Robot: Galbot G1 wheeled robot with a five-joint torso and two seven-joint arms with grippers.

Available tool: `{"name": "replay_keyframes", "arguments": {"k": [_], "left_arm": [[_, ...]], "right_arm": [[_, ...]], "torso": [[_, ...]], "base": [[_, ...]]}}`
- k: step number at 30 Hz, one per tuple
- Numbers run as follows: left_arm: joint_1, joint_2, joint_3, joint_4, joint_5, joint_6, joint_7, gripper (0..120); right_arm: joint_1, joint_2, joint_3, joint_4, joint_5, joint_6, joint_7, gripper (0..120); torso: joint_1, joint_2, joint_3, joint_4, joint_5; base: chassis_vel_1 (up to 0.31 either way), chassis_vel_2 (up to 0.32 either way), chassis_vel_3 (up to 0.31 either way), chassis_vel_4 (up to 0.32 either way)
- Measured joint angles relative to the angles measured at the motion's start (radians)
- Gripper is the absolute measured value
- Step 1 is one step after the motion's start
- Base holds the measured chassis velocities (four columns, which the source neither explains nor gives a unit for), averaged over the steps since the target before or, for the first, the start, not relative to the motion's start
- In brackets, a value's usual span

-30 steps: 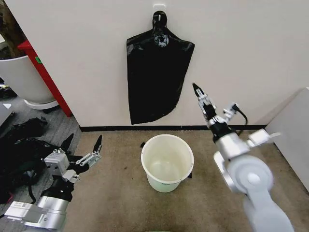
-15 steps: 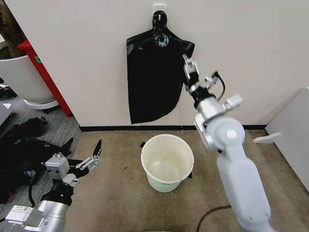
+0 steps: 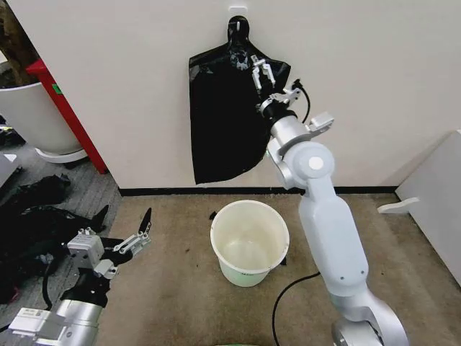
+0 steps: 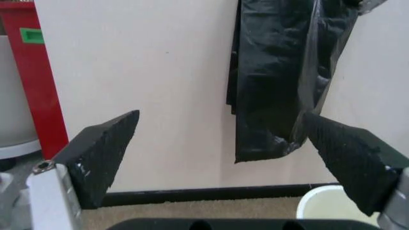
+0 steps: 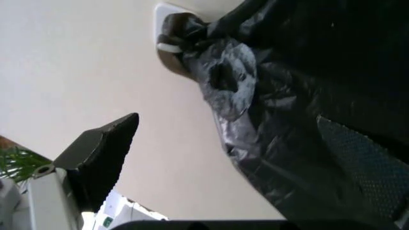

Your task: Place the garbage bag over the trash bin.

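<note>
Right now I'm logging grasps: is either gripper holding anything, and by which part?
Nothing is held. The right gripper is open at the hanging garbage bag, near its top; the left gripper is open, low beside the trash bin.

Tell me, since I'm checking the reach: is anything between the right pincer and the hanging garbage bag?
Nothing visible. The right pincer is open, raised in front of the garbage bag's upper part near its wall hook, with bare wall beside it. The trash bin stands open on the floor below.
</note>
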Motion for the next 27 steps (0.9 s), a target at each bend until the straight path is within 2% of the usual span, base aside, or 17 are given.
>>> {"name": "replay_keyframes", "arguments": {"k": [9,18,25,27], "left_arm": [[0.013,-0.014,-0.004,0.000,0.007,-0.011,0.014,100],[0.012,-0.016,-0.001,0.000,0.009,-0.014,0.019,100],[0.005,-0.018,0.003,0.000,0.010,-0.014,0.020,100],[0.004,-0.018,0.003,0.000,0.010,-0.014,0.020,100]], "right_arm": [[0.071,0.022,0.011,-0.092,-0.027,-0.006,-0.035,100],[0.098,0.029,0.016,-0.123,-0.040,-0.008,-0.047,100],[0.102,0.028,-0.006,-0.124,-0.050,-0.008,-0.047,74],[0.102,0.029,-0.009,-0.126,-0.054,-0.008,-0.048,71]], "torso": [[0.000,0.000,0.000,-0.0001,0.0000],[0.000,0.000,0.000,-0.0001,0.0001],[0.000,0.000,0.000,-0.0001,0.0001],[0.000,0.000,0.000,-0.0001,0.0001]], "base": [[0.000,0.000,0.000,0.000],[0.000,0.000,0.000,0.000],[0.000,0.000,0.000,0.000],[0.000,0.000,0.000,0.000]]}}
